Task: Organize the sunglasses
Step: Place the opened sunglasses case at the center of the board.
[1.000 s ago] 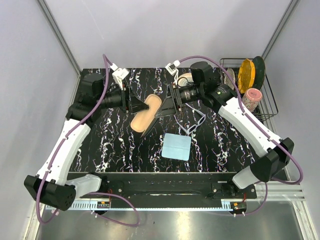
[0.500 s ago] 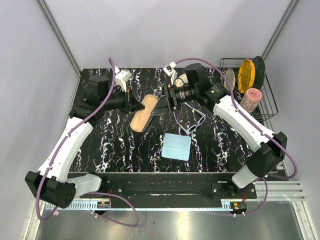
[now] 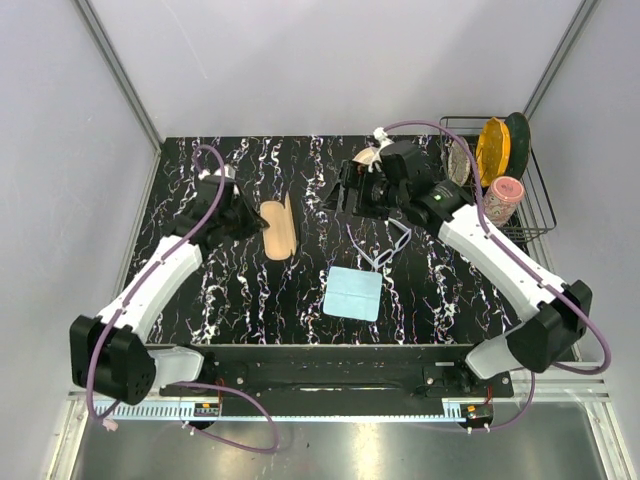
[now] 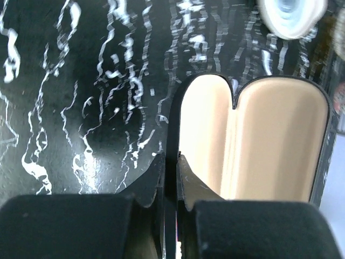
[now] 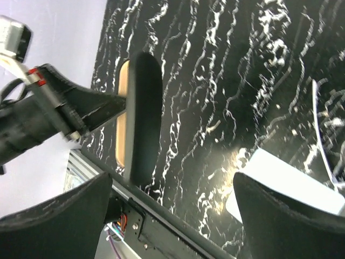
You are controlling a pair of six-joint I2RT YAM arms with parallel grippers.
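The black case with tan lining (image 3: 278, 228) is held open above the marbled table left of centre. My left gripper (image 3: 250, 214) is shut on the rim of one case half; in the left wrist view its fingers (image 4: 171, 178) pinch the black edge beside the tan lining (image 4: 259, 140). My right gripper (image 3: 348, 190) is open and empty, right of the case and apart from it. Its wrist view shows the case's black shell (image 5: 143, 118) between the spread fingers (image 5: 172, 216). The whitish sunglasses (image 3: 385, 245) lie on the table, right of centre, with arms unfolded.
A light blue cloth (image 3: 352, 293) lies flat near the front middle and shows in the right wrist view (image 5: 285, 186). A wire rack (image 3: 535, 205) at the back right holds an orange plate (image 3: 492, 150) and a pink cup (image 3: 505, 198). A white round object (image 3: 368, 157) sits at the back.
My right gripper let go of the case lid and drew back to the right. My left gripper swung the case left and turned it, still holding its rim.
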